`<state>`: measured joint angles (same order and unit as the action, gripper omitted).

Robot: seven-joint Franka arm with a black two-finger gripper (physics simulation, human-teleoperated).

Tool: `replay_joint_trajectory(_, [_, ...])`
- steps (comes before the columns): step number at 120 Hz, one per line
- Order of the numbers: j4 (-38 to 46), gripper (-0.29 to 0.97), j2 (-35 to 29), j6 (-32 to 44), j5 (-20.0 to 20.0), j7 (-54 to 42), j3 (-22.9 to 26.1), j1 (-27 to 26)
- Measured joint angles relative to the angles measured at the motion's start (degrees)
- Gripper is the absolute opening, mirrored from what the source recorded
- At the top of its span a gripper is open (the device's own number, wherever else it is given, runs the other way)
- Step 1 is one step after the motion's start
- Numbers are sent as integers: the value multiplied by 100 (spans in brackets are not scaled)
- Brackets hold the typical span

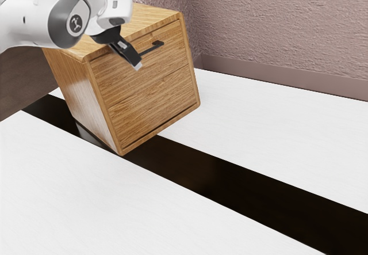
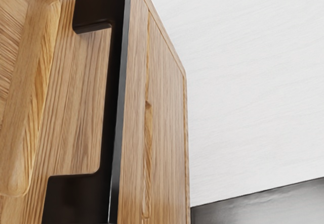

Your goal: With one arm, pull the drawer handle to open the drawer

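Arm (image 1: pixel 57 13): cut off by the exterior view's left and top edges; it hides the rear corner of the cabinet (image 1: pixel 144 99) top. Gripper (image 1: pixel 131 56) covers one end of the handle (image 1: pixel 152 46). Wrist view: one handle (image 2: pixel 117 107) foot and the cabinet (image 2: pixel 162 133) front run off the edge

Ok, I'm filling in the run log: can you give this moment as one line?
stage: pre-pull | gripper: at drawer handle, grip unclear | drawer: front looks flush with cabinet, not pulled out
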<state>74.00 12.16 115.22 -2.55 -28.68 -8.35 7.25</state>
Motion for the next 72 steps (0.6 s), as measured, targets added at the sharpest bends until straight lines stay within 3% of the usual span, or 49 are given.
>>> replay_joint_trajectory(72, [3, 68, 235, 516, 51, 22, 150, -12])
